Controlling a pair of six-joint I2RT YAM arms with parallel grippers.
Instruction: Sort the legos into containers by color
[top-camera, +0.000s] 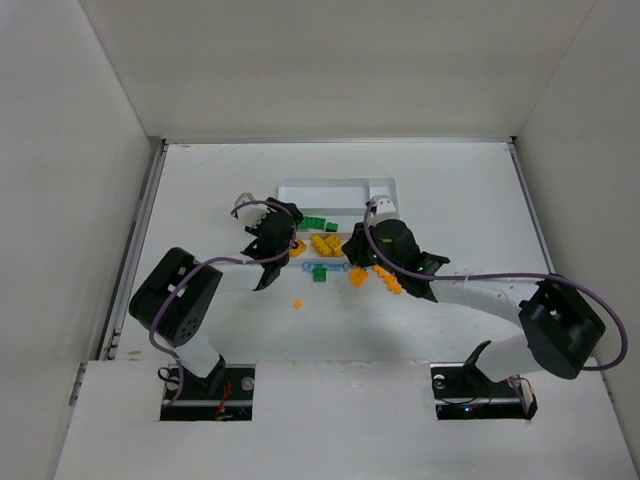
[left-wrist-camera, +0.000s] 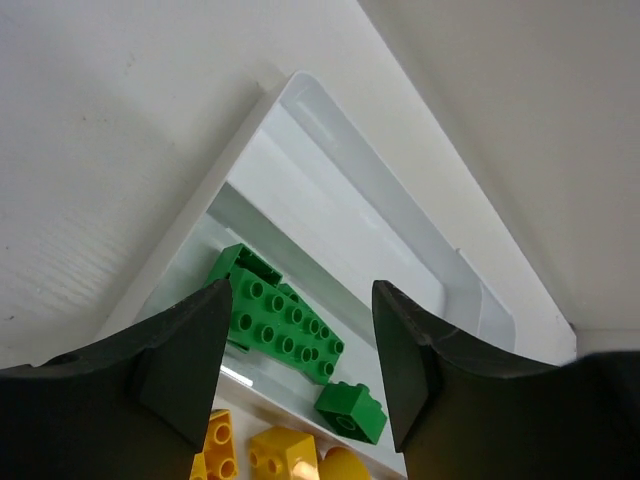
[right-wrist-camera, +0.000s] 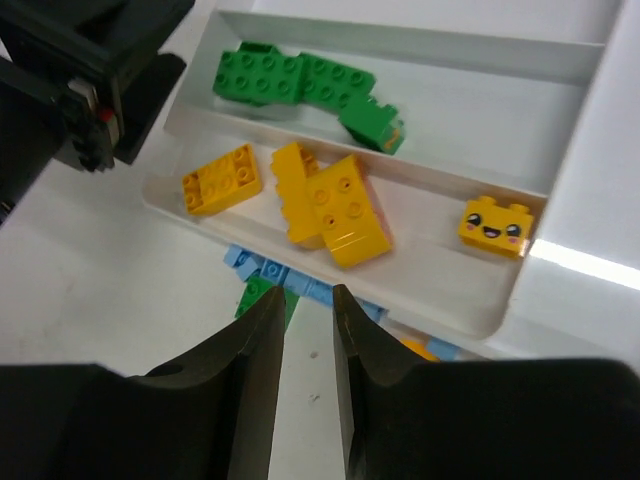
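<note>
The right tool (right-wrist-camera: 307, 300) is hanging over the tray's (right-wrist-camera: 590, 130) near wall. Its black fingers (right-wrist-camera: 240, 370) are standing a narrow gap apart, with nothing between them. In the farther section, green bricks (right-wrist-camera: 295, 78) are lying in a row, the rightmost one tilting. In the nearer section, yellow bricks (right-wrist-camera: 335, 205) are piling up at the middle, a flat brick (right-wrist-camera: 222, 178) is lying to their left, and a smiling brick (right-wrist-camera: 495, 225) is sitting apart at the right. Blue bricks (right-wrist-camera: 280, 272) are lying on the counter (right-wrist-camera: 100, 280) just beside the near wall. The left tool (right-wrist-camera: 90, 60) is showing at the far left.
</note>
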